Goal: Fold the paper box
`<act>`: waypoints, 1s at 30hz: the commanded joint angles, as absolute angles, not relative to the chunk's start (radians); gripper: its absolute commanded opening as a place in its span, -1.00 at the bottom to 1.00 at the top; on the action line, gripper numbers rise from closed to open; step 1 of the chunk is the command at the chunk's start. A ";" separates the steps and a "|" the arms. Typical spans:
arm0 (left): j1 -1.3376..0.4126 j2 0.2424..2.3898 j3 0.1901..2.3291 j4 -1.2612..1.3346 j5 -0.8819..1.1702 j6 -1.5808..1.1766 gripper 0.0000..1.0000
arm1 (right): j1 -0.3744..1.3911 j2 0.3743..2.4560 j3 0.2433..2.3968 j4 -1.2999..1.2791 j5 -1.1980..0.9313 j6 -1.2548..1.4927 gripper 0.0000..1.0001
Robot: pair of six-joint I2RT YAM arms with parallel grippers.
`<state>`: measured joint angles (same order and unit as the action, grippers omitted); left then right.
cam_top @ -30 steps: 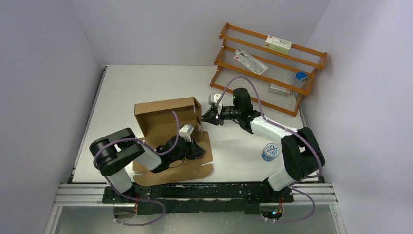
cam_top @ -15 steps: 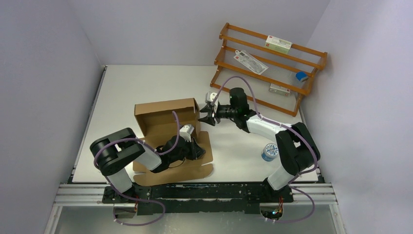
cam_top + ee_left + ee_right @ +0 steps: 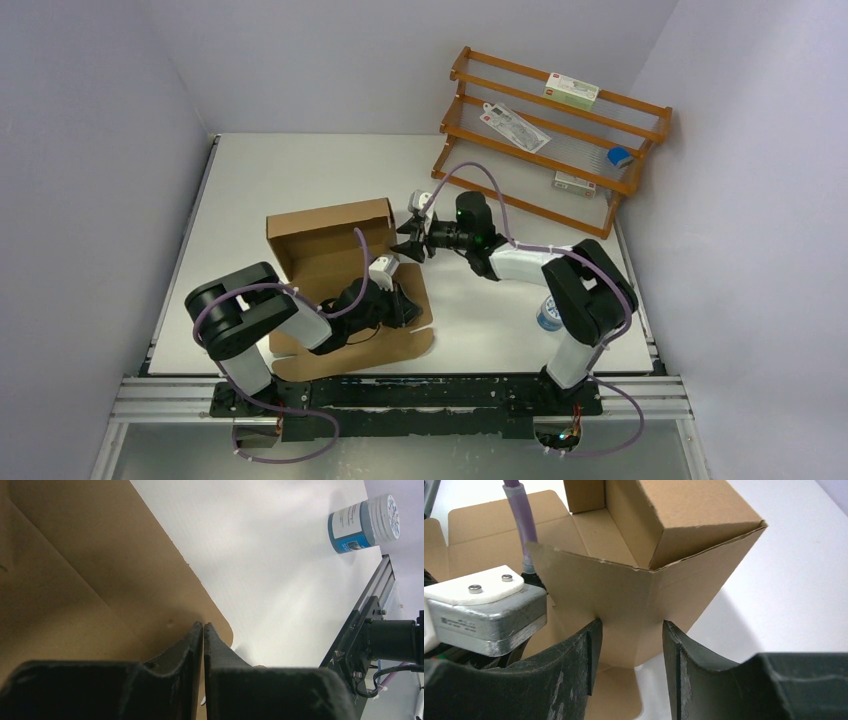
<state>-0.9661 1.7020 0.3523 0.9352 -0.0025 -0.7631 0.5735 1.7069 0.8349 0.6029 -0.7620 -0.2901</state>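
One tin (image 3: 362, 525) right of paper box (image 3: 330, 245); left gripper (image 3: 202, 626) closed empty; right gripper (image 3: 630, 630) parted outside wall (image 3: 624, 600).

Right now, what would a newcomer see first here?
The half-folded brown box at the middle of the table draws the eye, walls up, front flap flat. The right pincer stands open at its right corner; the shut left pincer lies over the flat flap.

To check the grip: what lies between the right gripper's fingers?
Nothing; a wall of the paper box stands in front of the open right gripper; the right wrist view shows it.
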 commanded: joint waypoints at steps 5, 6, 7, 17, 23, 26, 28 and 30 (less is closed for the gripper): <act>-0.973 1.653 0.332 0.945 0.003 -0.741 -0.66 | 0.607 1.756 0.806 0.755 -0.733 -0.212 0.04; -0.973 1.639 0.327 0.935 0.002 -0.741 -0.63 | 0.608 1.758 0.804 0.756 -0.733 -0.213 0.04; -0.973 1.620 0.323 0.924 0.002 -0.741 -0.61 | 0.610 1.760 0.805 0.754 -0.734 -0.214 0.04; -0.976 1.293 0.288 0.654 -0.076 -0.734 -0.27 | 0.615 1.780 0.821 0.754 -0.753 -0.220 0.05; -0.976 1.014 0.356 0.276 -0.150 -0.697 -0.26 | 0.622 1.798 0.845 0.748 -0.764 -0.229 0.05; -0.973 0.909 0.466 0.064 -0.218 -0.645 -0.28 | 0.623 1.801 0.857 0.741 -0.769 -0.238 0.05; -0.969 0.867 0.556 -0.062 -0.261 -0.609 -0.27 | 0.624 1.803 0.864 0.732 -0.775 -0.244 0.06; -0.960 0.855 0.676 -0.180 -0.319 -0.567 -0.25 | 0.624 1.808 0.869 0.726 -0.780 -0.248 0.06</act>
<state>-0.9703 0.9001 0.4877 0.1192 -0.1894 -0.6655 0.6170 1.7981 0.8368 0.7128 -0.7586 -0.2253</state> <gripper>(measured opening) 0.366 0.525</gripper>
